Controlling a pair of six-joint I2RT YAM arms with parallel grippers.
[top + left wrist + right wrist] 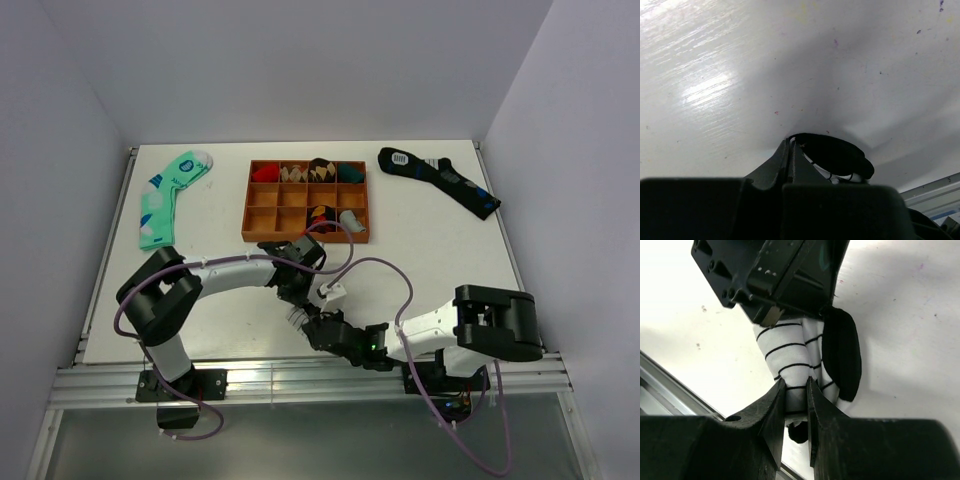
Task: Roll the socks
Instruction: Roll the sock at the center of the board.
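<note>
Status: right gripper (796, 392) clamped on the striped sock (787, 352), jaws nearly together with fabric between. left gripper (791, 144) fully closed, tips at the sock's black end; can't tell if fabric is caught. Sock lies on table (440, 250), 6 o'clock of the wooden tray (290, 238).

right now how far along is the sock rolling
Partly done: the striped sock is already bunched into a thick fold. In hand: the right tool pinches its white part, and the left tool is shut by its black end. Left: finishing the roll; it is not in the tray.
</note>
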